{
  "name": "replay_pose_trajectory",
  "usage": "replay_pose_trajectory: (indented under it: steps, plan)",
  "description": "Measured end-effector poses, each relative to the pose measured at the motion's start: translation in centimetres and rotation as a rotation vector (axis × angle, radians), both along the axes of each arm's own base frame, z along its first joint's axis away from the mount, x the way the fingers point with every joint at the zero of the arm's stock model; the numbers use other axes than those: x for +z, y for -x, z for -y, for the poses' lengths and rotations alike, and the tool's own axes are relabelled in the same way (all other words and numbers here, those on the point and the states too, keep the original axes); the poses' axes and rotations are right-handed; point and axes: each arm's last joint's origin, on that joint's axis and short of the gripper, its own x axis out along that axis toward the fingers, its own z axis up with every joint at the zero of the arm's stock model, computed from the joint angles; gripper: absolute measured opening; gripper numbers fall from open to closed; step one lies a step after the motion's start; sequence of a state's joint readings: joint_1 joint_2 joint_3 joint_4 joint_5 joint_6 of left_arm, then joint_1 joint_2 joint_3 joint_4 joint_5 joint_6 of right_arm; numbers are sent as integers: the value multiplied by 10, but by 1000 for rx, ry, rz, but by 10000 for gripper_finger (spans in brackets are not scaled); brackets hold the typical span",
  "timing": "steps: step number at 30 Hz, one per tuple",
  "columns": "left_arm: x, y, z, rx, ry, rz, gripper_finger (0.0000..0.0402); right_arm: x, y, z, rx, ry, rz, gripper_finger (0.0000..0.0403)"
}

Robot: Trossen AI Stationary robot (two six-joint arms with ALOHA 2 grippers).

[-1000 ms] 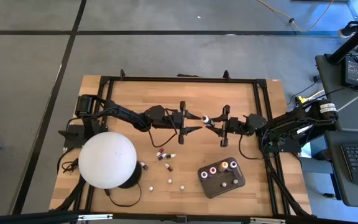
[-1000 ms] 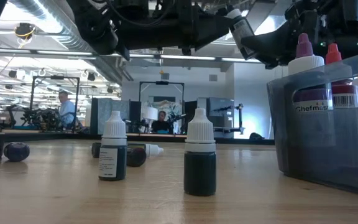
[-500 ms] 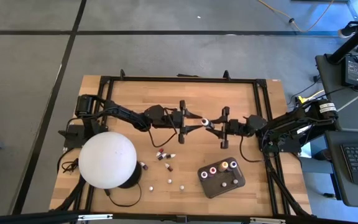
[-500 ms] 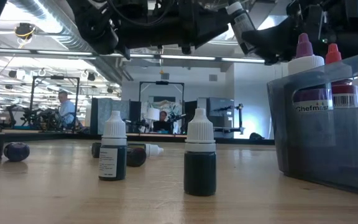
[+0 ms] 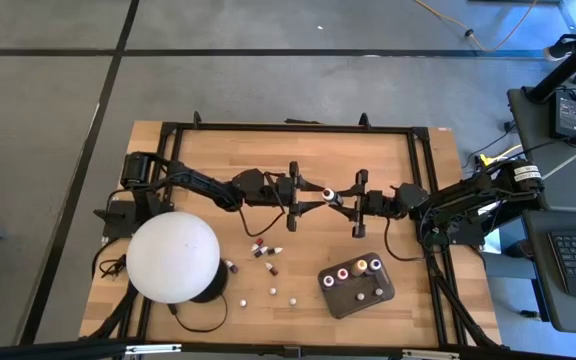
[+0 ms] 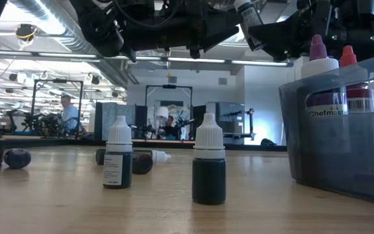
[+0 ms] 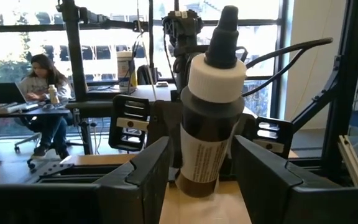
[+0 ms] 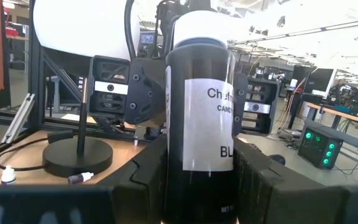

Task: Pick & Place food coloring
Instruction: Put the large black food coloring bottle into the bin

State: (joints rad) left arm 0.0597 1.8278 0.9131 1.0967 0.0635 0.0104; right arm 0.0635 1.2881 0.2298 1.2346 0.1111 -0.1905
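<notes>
Wooden table (image 5: 218, 150) below, both arms meeting mid-air above its middle. Right gripper (image 5: 346, 201) clamped around a dark food coloring bottle (image 5: 329, 195), white cap toward the left gripper (image 5: 311, 199), whose spread fingers flank it. Nearer the front edge, loose bottles (image 5: 265, 250) and grey tray (image 5: 353, 300) holding more.

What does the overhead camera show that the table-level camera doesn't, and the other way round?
Only the high view shows the big white dome beside the left arm, and the left claw facing the right claw, with a small dark, white-capped food coloring bottle between them.

Only the low view shows the "Chefmaster" label on a purple-topped bottle and people in the room behind.

Both show the dark grey tray holding bottles, and loose bottles on the wooden table.
</notes>
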Motion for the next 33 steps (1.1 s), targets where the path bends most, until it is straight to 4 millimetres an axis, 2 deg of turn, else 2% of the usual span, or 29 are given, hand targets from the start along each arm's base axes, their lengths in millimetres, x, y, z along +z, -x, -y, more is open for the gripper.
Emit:
replay_pose_trajectory:
  steps: [5,12,16,25,33]
  plan:
    - [0,0,1,-18,-5,0,182,0,0,0,0,-2,1,139]
    - [0,0,3,-6,-29,1,251,5,-4,0,1,-2,17,139]
    - [0,0,1,11,42,0,273,7,-13,-1,3,7,14,139]
    - [0,0,3,2,27,1,261,4,-40,-3,3,31,-15,139]
    - [4,1,8,-35,-17,46,204,6,-44,-3,13,58,-10,139]
